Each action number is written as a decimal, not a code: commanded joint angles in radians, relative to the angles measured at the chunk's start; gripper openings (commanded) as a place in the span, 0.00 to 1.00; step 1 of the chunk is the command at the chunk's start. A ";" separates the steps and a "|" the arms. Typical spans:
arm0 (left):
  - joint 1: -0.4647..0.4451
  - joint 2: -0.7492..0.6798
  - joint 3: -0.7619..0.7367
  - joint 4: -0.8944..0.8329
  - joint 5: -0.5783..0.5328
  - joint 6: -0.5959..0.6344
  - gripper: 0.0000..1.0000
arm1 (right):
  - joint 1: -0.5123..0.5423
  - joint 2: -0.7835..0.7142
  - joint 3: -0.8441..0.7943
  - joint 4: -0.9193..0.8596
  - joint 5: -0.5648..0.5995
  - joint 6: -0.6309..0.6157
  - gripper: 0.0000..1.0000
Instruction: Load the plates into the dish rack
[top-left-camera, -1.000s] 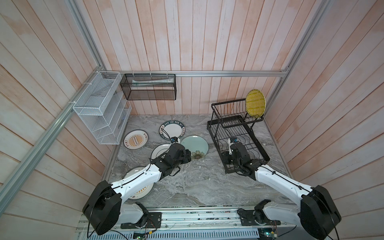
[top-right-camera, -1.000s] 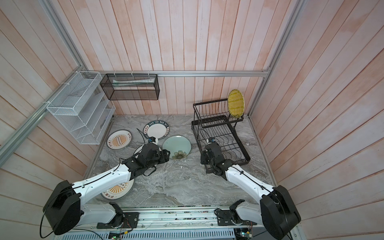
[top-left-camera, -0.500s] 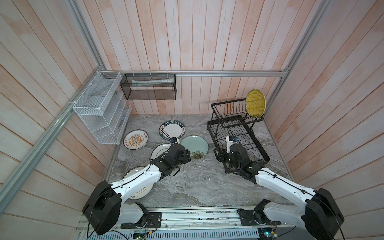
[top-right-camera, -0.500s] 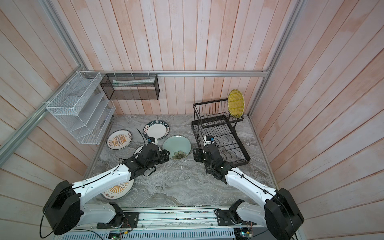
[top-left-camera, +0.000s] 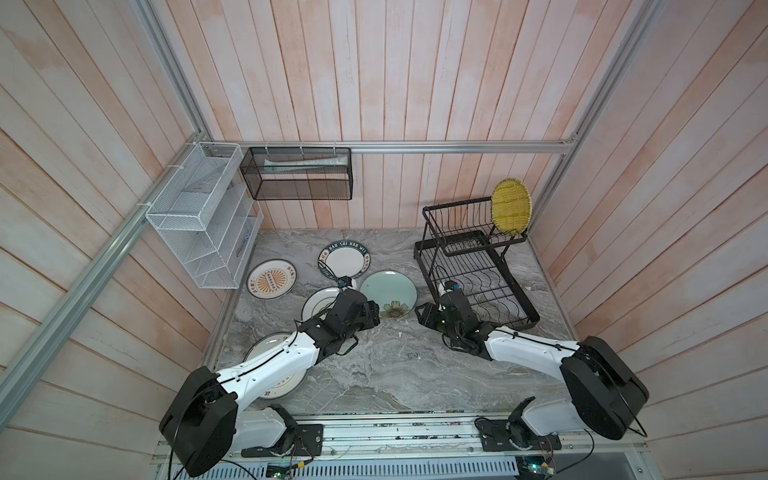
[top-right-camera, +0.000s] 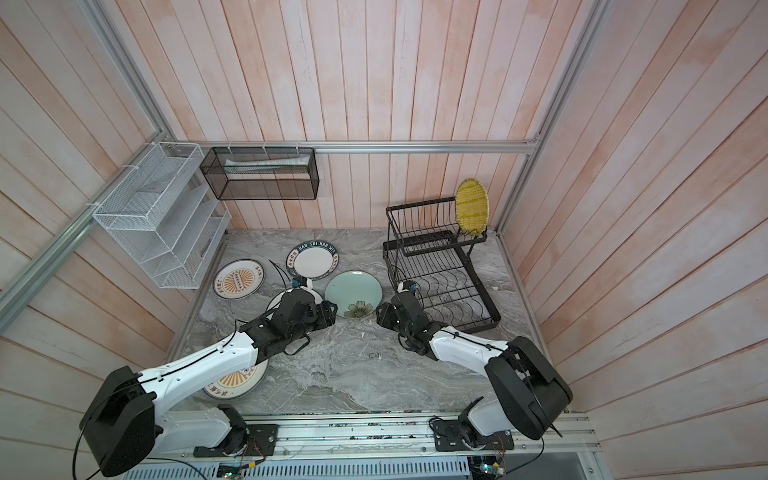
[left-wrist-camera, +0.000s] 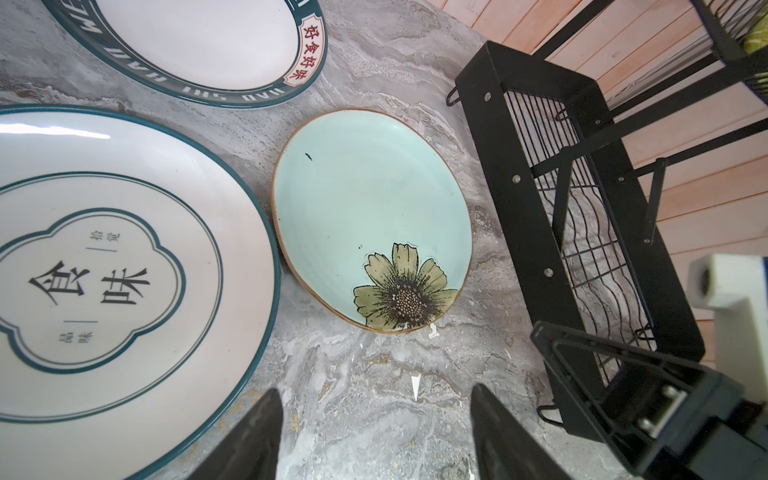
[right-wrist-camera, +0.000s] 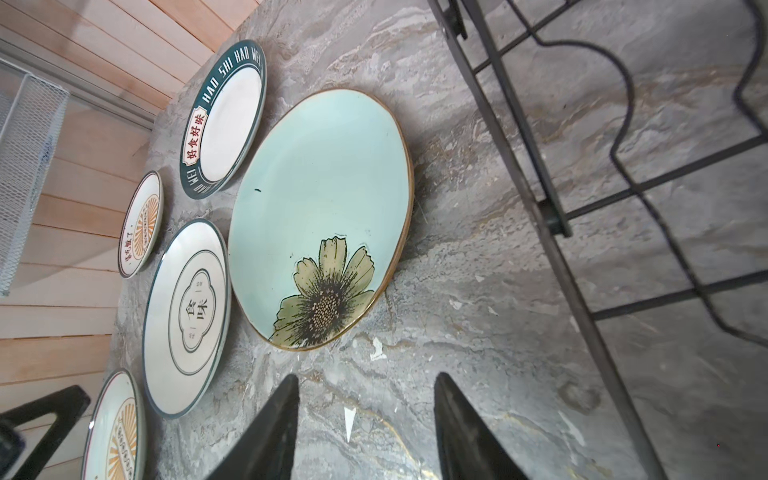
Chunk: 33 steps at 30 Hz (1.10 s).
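Observation:
The black wire dish rack (top-left-camera: 478, 286) stands at the back right, with a yellow woven plate (top-left-camera: 511, 205) upright in its upper basket. Flat on the marble lie a pale teal flower plate (top-left-camera: 388, 291) (left-wrist-camera: 370, 208) (right-wrist-camera: 320, 199), a lettered-rim plate (top-left-camera: 345, 259), a dark-ringed white plate (left-wrist-camera: 104, 257) and two orange-sunburst plates (top-left-camera: 272, 279) (top-right-camera: 235, 384). My left gripper (top-left-camera: 372, 315) (left-wrist-camera: 374, 390) is open over bare table by the teal plate's flower edge. Facing it from the rack side, my right gripper (top-left-camera: 422, 313) (right-wrist-camera: 366, 376) is also open and empty.
A white mesh shelf (top-left-camera: 199, 232) and a black mesh box basket (top-left-camera: 297, 174) hang on the back-left walls. Wooden walls close three sides. My left arm lies across one sunburst plate. Small white chips (left-wrist-camera: 415, 386) dot the marble between the grippers.
My right gripper has swung left, away from the rack's lower tray toward the teal plate, and its jaws have widened. The left arm has not moved.

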 joint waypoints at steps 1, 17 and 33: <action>-0.004 -0.019 -0.020 0.011 0.001 -0.005 0.72 | 0.008 0.057 0.054 0.064 -0.034 0.055 0.54; -0.004 -0.083 -0.045 -0.037 -0.038 0.029 0.72 | 0.012 0.254 0.184 0.069 -0.040 0.116 0.54; -0.004 -0.092 -0.042 -0.056 -0.048 0.047 0.72 | 0.005 0.274 0.166 0.085 -0.047 0.145 0.53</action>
